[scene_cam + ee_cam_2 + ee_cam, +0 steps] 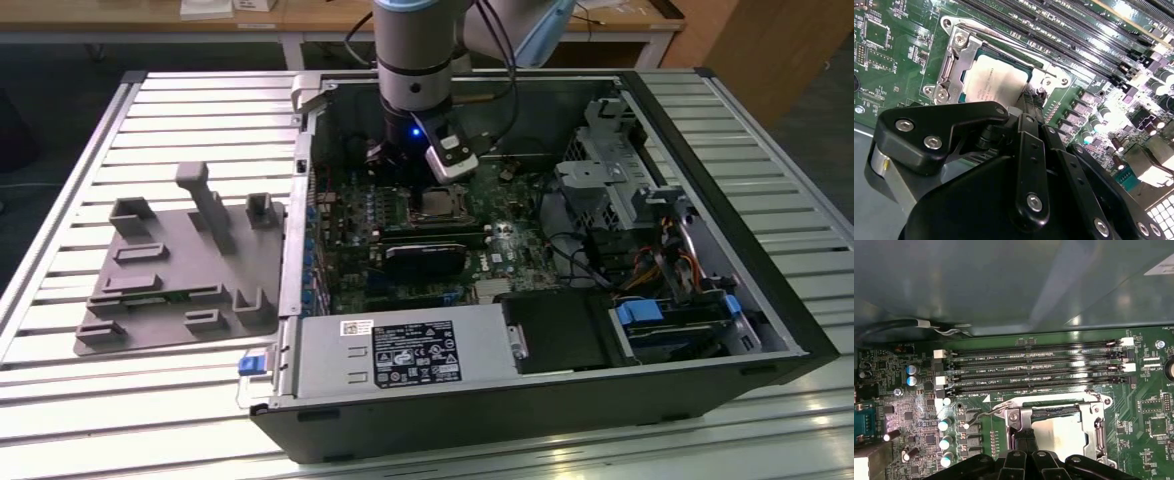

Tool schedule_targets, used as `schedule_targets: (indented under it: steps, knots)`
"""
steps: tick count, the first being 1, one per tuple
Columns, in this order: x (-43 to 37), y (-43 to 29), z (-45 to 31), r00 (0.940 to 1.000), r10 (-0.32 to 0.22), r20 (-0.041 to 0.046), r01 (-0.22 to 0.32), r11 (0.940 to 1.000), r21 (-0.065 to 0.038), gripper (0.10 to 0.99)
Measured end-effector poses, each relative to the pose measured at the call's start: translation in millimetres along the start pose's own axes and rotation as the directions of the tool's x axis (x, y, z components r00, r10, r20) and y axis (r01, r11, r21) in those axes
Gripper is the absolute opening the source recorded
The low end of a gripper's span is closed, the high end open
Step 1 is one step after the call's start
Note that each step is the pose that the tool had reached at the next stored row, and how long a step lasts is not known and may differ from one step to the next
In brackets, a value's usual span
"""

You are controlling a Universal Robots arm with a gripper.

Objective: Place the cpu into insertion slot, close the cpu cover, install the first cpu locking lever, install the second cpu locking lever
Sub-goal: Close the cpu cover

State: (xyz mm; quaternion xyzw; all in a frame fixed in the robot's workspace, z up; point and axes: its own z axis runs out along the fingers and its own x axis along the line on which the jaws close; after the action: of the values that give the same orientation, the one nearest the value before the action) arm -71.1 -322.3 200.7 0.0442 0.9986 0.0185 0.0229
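The cpu (996,80) (1061,435), with its pale silver top, lies flat in the socket on the green motherboard; in the exterior view it is a small square (435,204) under the arm. The silver cpu cover (954,57) (1096,422) lies down around it, the chip showing through its window. A thin wire locking lever (985,413) sticks out from the socket's corner, away from the frame. My gripper (1030,102) (1024,437) (431,186) is shut, its black fingertips together at the socket's edge beside the cover's screwed tab. Whether the tips touch the lever is hidden.
Several long memory slots (1039,372) run beside the socket, and upright capacitors (945,442) stand close to the lever. A black block (427,255) sits in front of the socket, case walls (300,200) surround it, and a grey fixture (174,270) lies on the slatted table.
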Motion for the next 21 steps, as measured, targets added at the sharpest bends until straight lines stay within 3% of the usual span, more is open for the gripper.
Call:
schedule_targets:
  steps: [16, 21]
  knots:
    - [-1.2, 0.2, 0.5, 1.0000, 0.000, 0.0001, 0.000, 1.0000, 0.000, 0.106]
    - [-1.3, 0.2, -2.5, 1.0000, 0.000, 0.0000, 0.000, 1.0000, 0.000, 0.106]
